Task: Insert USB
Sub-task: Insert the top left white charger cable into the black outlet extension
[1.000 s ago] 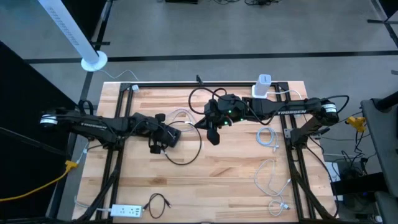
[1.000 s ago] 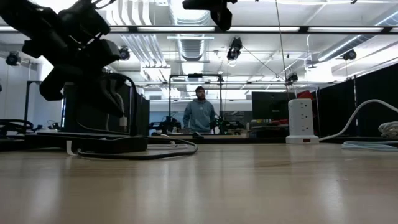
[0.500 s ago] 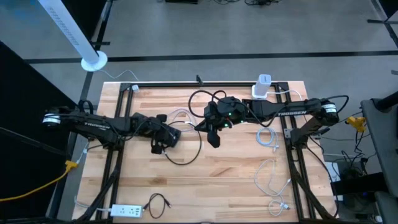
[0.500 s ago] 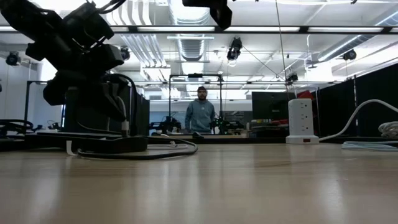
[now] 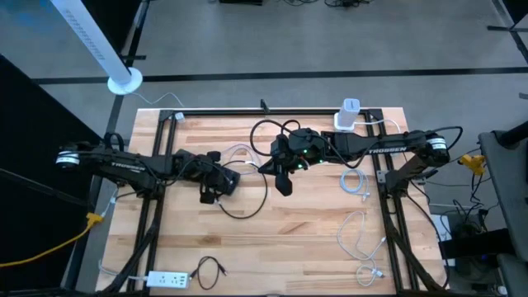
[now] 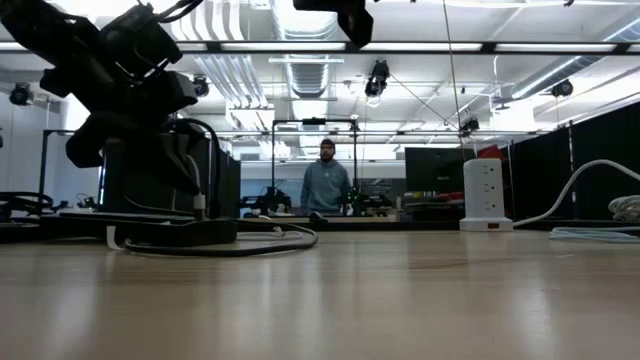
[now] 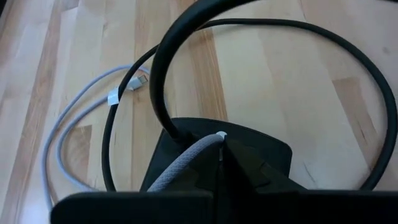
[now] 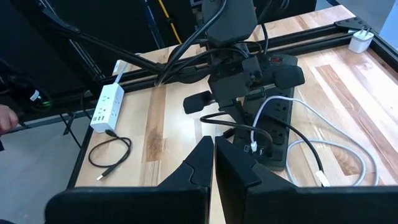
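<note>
My left gripper (image 7: 221,144) is shut just above the cord end of a black power strip (image 8: 277,118), near the table's middle left (image 5: 224,176). Between its fingers is a grey braided USB cable (image 7: 180,168) with a white tip. The strip lies flat. A second pale cable lies loose on the wood, its plug (image 7: 142,79) free. My right gripper (image 8: 214,158) hangs shut and empty, high over the table's middle (image 5: 285,183). My left gripper pinches the grey braided cable between its two shut fingers, right at its white tip (image 7: 219,134). The fingers slant down from the table's left side. The cable trails back under the gripper; the tip is over the strip's end, and I cannot tell whether it touches it.
The strip's thick black cord (image 7: 273,37) loops wide over the wood around my left gripper. A white power strip (image 8: 102,106) with a thin black cable (image 8: 112,155) lies near the front left corner. More white cables (image 5: 355,181) and a white tower socket (image 6: 487,195) sit on the right.
</note>
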Robot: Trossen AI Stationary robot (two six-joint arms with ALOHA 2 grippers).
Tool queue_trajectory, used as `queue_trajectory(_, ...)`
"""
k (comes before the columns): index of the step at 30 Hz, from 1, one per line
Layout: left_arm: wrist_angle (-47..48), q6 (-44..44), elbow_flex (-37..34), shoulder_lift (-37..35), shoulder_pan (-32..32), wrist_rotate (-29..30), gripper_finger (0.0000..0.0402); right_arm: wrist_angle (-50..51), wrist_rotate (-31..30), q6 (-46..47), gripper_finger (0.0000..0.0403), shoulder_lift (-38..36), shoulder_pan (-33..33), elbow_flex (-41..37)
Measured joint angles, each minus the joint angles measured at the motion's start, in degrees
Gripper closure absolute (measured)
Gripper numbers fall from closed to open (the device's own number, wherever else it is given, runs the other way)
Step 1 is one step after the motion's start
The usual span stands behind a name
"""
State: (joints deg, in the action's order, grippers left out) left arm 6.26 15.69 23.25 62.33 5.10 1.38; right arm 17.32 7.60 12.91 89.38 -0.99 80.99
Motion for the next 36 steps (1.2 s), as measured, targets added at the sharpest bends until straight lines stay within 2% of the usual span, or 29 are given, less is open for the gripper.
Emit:
queue_trajectory(25,1.0,1.2,0.1,-0.5,0.0,-0.5,0.0402,0.0,0.0,0.1,0.0403,0.0,0.0,0.0)
queue_trajectory(36,-0.8,1.8,0.2,3.8,0.2,-0.5,0.0402,0.0,0.0,0.2,0.0403,0.0,0.0,0.0)
